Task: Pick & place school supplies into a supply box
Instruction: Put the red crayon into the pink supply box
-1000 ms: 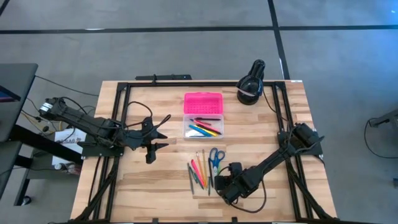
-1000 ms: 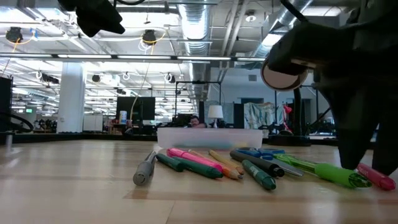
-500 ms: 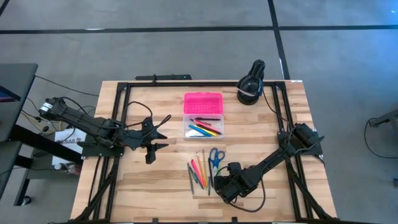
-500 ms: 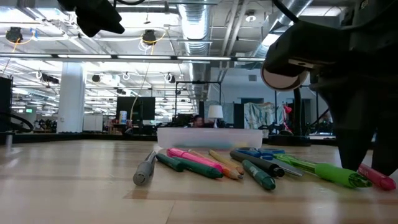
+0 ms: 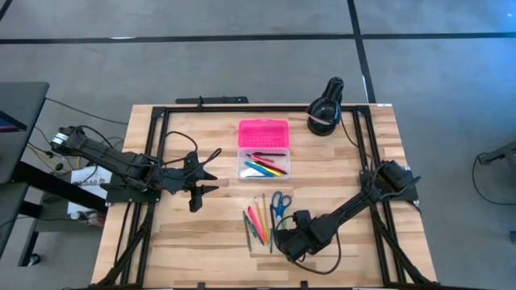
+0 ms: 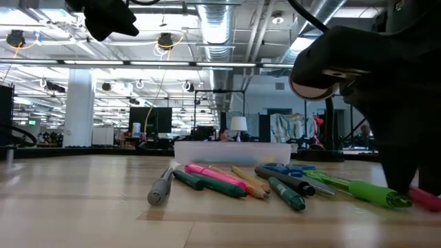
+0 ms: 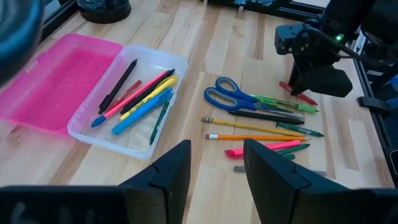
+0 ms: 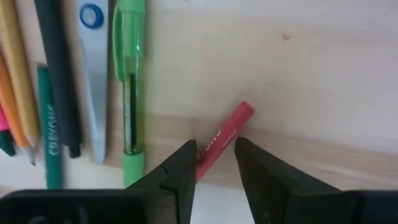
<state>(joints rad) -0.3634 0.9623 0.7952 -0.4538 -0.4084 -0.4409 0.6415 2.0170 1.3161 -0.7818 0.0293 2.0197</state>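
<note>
The red crayon [image 8: 227,134] lies flat on the table, just right of the loose pile of pens, pencils and markers [image 5: 258,221] and the blue-handled scissors [image 5: 279,203]. My right gripper [image 8: 214,168] is open and low over the crayon, one finger on each side of one end. The low view shows the same gripper [image 6: 412,182] standing over the crayon [image 6: 426,200]. The supply box lies open at the table's middle, pink lid [image 5: 264,133] far, clear base [image 5: 264,165] near, with several pens inside. My left gripper [image 5: 200,184] waits open above the table's left part. My right gripper comes from above, pointing down, with its fingers [image 8: 180,171] across the red crayon near one end [image 8: 208,155]. The crayon lies flat on the table. Whether the fingers touch it, I cannot tell.
A green pen [image 8: 130,81] and the scissors' blade [image 8: 93,81] lie close beside the crayon. A black round device [image 5: 325,113] stands at the far edge. Black frame rails [image 5: 153,161] run along the table's sides. Bare wood shows near the left and right edges.
My right gripper has sunk a little lower over the red crayon and shifted slightly toward the table's near edge; in the low view its finger now hides more of the crayon. The crayon has shifted slightly; the other supplies have not moved.
</note>
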